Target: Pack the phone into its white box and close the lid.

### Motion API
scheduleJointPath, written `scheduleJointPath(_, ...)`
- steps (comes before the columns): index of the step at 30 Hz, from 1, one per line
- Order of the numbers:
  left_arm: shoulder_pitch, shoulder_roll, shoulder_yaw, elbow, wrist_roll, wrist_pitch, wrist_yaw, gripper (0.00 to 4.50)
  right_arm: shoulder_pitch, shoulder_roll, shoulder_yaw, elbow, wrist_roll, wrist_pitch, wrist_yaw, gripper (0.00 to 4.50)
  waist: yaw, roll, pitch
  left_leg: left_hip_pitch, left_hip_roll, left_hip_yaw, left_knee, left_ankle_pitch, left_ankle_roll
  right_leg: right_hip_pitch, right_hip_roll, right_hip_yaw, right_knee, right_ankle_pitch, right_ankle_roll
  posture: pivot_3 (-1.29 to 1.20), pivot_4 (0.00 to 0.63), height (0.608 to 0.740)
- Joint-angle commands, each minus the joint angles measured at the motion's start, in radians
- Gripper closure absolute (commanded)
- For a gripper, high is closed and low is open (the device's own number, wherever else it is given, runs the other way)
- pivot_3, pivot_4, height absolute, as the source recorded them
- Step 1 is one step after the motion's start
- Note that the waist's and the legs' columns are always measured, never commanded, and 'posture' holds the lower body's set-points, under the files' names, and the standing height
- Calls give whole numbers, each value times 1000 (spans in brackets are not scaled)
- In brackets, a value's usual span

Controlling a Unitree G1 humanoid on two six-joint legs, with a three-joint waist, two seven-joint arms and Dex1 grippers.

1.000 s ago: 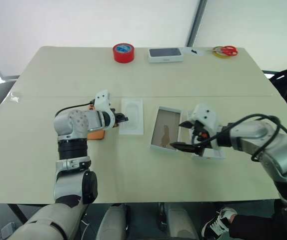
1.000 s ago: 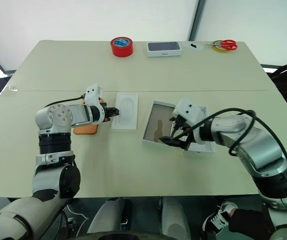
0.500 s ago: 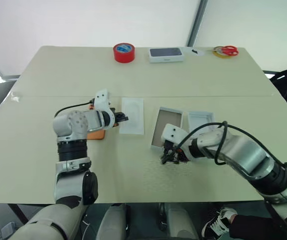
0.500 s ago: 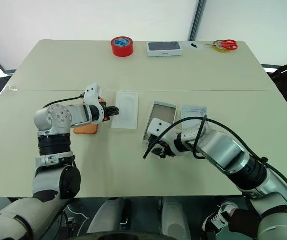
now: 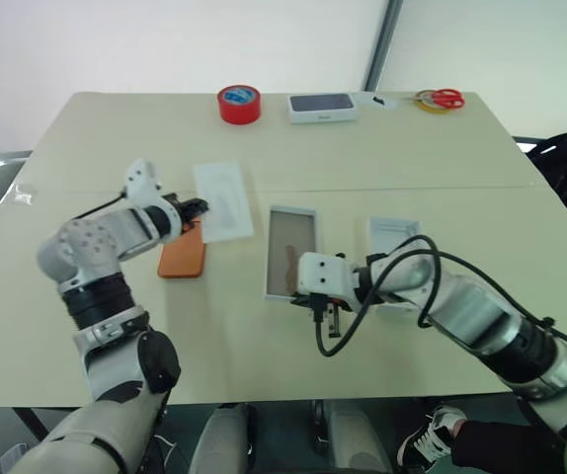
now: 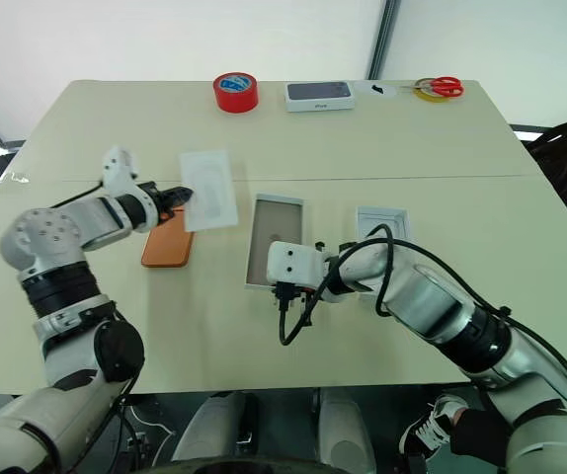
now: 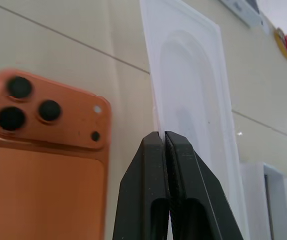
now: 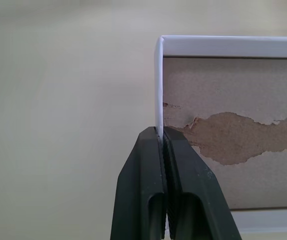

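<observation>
Orange phone (image 5: pixel 183 252) lies camera-side up on the table (image 5: pixel 116 138), left of the white box (image 5: pixel 290 251). We see the left gripper (image 7: pixel 163 137) clamped on the insert (image 5: pixel 222 200); the right gripper (image 8: pixel 161 132) is clamped on the box rim. The right wrist view reveals its torn brown floor. The lid (image 5: pixel 394 237) sits right of the box.

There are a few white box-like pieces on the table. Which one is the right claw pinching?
The white box with the brownish floor, in the middle. The right gripper pinches its rim. The all-white lid lies beside it, and the left gripper pinches the flat insert.
</observation>
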Motion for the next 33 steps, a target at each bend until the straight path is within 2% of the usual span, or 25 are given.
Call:
scheduleJointPath(1, -22, 37, 58, -88, -30, 51, 12, 4500, -50, 70, 29, 99, -61, -82, 35, 4478, -3, 0, 0, 0, 0, 0, 0, 0, 0, 0, 0, 0, 0, 0, 0, 0, 150, 732)
scheduleJointPath(3, -21, 39, 84, -124, -29, 85, 17, 4500, -68, 111, 38, 164, -87, -99, 49, 4478, -1, 0, 0, 0, 0, -1, 0, 0, -1, 0, 0, 0, 0, 0, 0, 0, 150, 732)
scheduleJointPath(6, -14, 27, 102, -177, -25, 131, 20, 4500, -84, 152, 30, 223, -105, -109, 68, 3621, -2, -1, 0, 0, -1, -1, 0, 1, -1, 0, -2, 0, 0, 0, 0, 0, 150, 732)
scheduleJointPath(11, -13, -27, 106, -235, -12, 185, 18, 4500, -84, 159, -30, 204, -88, -120, 100, 1186, -2, -1, 0, 0, -1, -1, 0, 1, -2, 0, -3, 0, 0, 0, 0, 0, 150, 732)
scheduleJointPath(12, -1, -76, 86, -255, -25, 187, 29, 4500, -66, 132, -84, 172, -67, -126, 103, 772, -1, -1, 0, 0, -1, -1, 0, 1, -2, 0, -3, 0, 0, 0, 0, 0, 150, 732)
scheduleJointPath(15, 53, -174, -1, -315, -47, 189, 48, 4500, -19, 61, -196, 108, -22, -132, 126, 772, 12, -1, 0, -1, -2, -1, -1, 1, -2, 0, -4, -1, 0, 0, 0, 0, 150, 732)
scheduleJointPath(21, 135, -259, -103, -361, -37, 189, 76, 4500, 22, 0, -302, 115, -30, -116, 100, 772, 10, -1, 0, 0, -2, 0, -1, 1, -2, 0, -3, 0, 0, 0, 0, 0, 150, 732)
scheduleJointPath(27, 186, -286, -198, -380, -9, 189, 95, 4500, 27, 3, -322, 139, -42, -123, 82, 772, 13, -1, 0, 0, -1, 0, -1, 1, -2, 0, -1, 0, 0, 0, -1, 0, 150, 732)
scheduleJointPath(33, 205, -292, -226, -389, -13, 189, 97, 4500, 24, 23, -315, 160, -49, -128, 62, 772, 17, -1, 0, 0, -1, 0, -1, 1, -2, 0, -1, 0, 0, 0, -1, 0, 150, 732)
